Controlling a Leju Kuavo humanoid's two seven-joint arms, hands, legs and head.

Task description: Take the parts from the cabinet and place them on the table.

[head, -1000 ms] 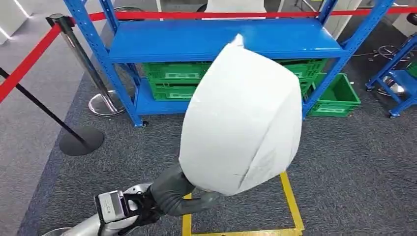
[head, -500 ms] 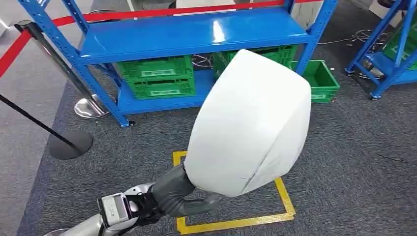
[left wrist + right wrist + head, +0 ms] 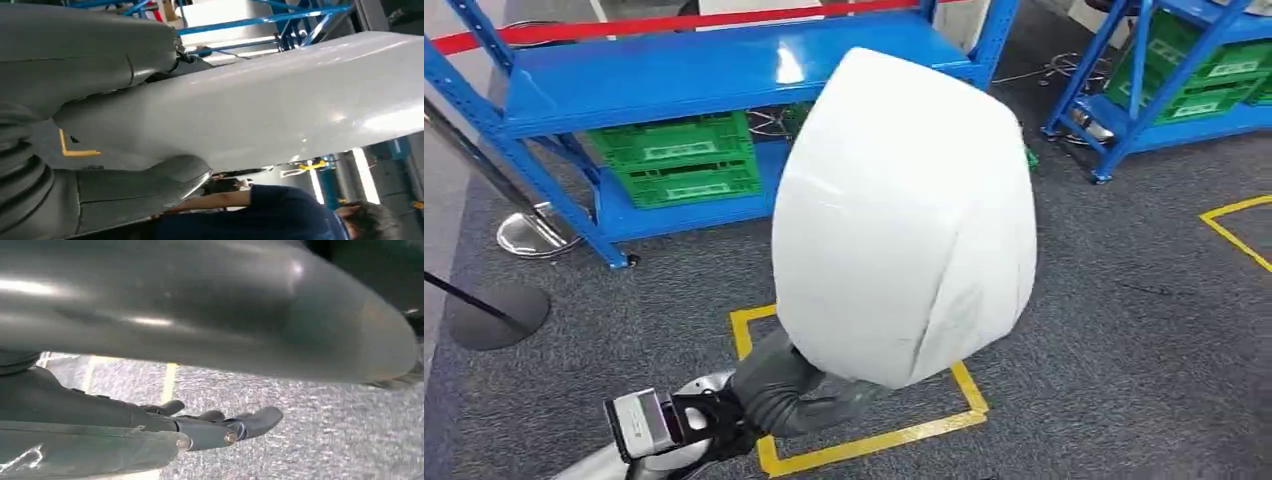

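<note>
From the head view I see the big white part (image 3: 904,215) raised in front of the blue cabinet (image 3: 694,70), which has green crates (image 3: 674,165) on its lower shelf. Below lies grey carpet with a yellow taped square (image 3: 864,440). My left hand (image 3: 789,385) grips the part from underneath, its grey thumb and fingers pressed against opposite faces of the part in the left wrist view. My right hand (image 3: 220,427) hangs beneath the part, fingers stretched out, empty. A person in a dark blue sleeve (image 3: 280,215) stands near.
</note>
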